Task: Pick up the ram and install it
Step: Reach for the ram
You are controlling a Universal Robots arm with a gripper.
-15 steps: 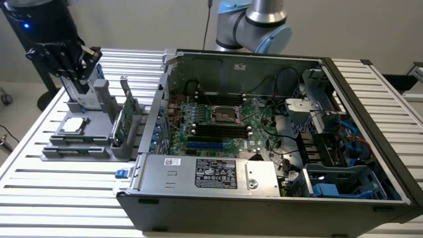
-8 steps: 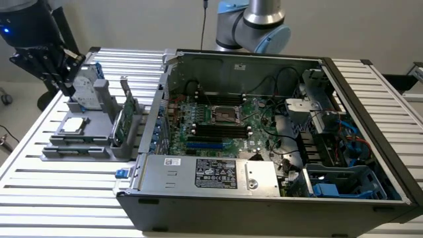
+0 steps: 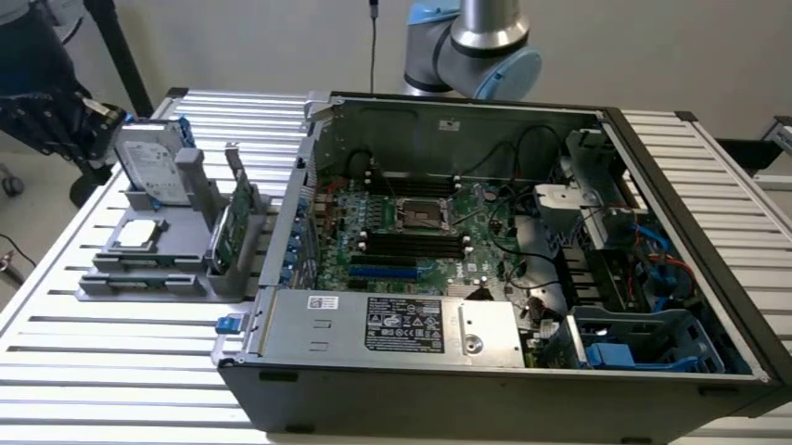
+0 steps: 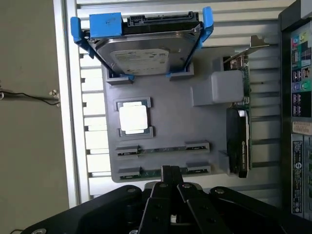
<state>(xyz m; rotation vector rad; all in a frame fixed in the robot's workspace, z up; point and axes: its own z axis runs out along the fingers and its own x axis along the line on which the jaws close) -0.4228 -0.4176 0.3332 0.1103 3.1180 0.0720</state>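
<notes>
The bench is pale silver, ribbed in even slats, and bears a grey tray with a silver hard drive in a blue bracket, a silver chip and the green ram. The hand is black. In the exterior view the dark grey case shows a green motherboard, with blue parts at its four o'clock.

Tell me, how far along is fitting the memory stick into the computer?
Barely started. Nothing looks installed: the long black slots in the computer are empty. The memory stick lies in its gray holder, with the shut fingers lined up over it, holding nothing I can see. Lifting and fitting are left.
</notes>
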